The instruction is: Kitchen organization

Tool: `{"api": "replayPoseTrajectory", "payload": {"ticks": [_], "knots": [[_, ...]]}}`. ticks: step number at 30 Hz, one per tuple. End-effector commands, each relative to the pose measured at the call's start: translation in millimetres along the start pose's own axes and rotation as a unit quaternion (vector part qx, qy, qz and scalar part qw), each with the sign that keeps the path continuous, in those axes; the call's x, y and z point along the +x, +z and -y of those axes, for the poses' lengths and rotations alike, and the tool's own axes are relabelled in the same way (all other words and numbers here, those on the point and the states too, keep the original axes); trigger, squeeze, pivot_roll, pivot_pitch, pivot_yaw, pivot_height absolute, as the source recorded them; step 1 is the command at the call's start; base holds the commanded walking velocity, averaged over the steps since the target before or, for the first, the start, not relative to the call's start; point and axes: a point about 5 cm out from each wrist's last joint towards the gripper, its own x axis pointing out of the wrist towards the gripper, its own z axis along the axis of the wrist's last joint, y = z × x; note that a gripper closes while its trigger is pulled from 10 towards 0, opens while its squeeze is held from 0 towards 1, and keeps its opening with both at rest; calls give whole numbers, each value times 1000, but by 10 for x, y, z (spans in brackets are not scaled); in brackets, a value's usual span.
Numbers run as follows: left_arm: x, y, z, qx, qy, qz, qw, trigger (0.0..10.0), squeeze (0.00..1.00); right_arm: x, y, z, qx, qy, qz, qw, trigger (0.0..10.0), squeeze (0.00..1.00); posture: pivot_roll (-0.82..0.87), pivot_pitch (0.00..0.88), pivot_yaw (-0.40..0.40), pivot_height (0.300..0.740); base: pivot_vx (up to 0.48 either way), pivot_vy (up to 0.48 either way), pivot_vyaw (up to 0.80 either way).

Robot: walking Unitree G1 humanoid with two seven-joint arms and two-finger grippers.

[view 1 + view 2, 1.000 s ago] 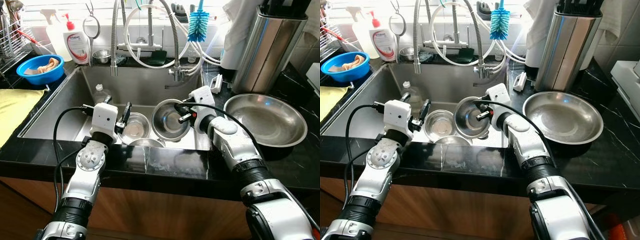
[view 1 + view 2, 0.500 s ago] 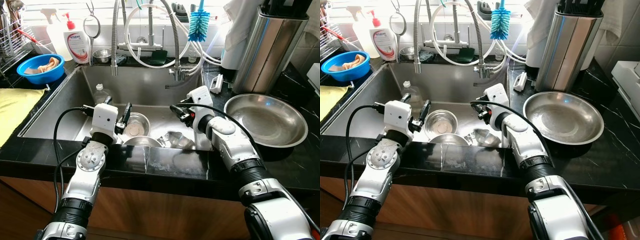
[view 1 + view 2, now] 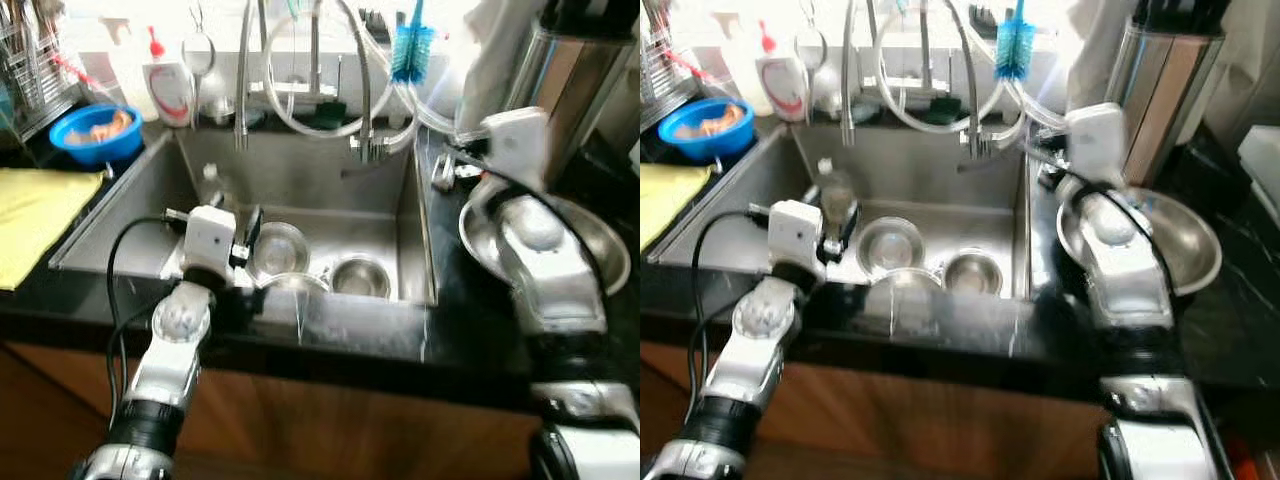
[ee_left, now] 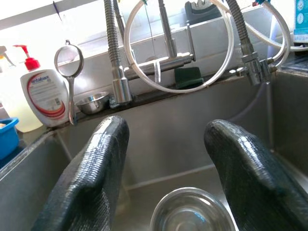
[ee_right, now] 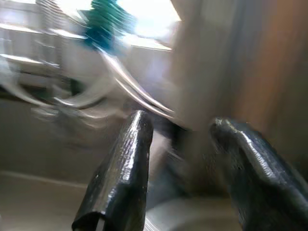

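Steel sink point(image 3: 140, 215) set in a black counter. Three small steel bowls sit on the sink floor: one point(image 3: 276, 249) just ahead of the left gripper point(image 4: 166, 168), a second point(image 3: 359, 275) to its right, a third point(image 3: 290, 284) at the near wall, partly hidden by the counter edge. Left gripper hovers low over the sink, fingers spread wide, gripping nothing; a bowl rim shows between them in the wrist view. Right gripper point(image 5: 180, 178) is raised over the counter right of the sink, beside the large steel basin point(image 3: 590, 240); fingers apart, nothing between them, view blurred. Blue bowl point(image 3: 92, 132) and soap bottle point(image 3: 168, 85) stand at back left; yellow cloth point(image 3: 35, 215) lies on the left counter.
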Motion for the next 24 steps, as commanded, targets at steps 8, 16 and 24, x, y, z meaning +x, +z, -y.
{"api": "replayPoseTrajectory", "payload": {"ticks": [8,16,24], "knots": [[-5,6,33,7,-10,3,1000,10000,0,-498,-305,470,16,-151,-79,985,10000,1000,-71,0,37,740,0,0,0],[-6,9,33,6,-13,3,1000,10000,0,-733,-408,498,39,-195,-114,973,10000,725,-73,0,41,740,0,0,0],[-11,9,31,7,-14,3,1000,10000,0,-760,-478,438,100,-202,-136,965,10000,0,-68,0,40,740,0,0,0]]}}
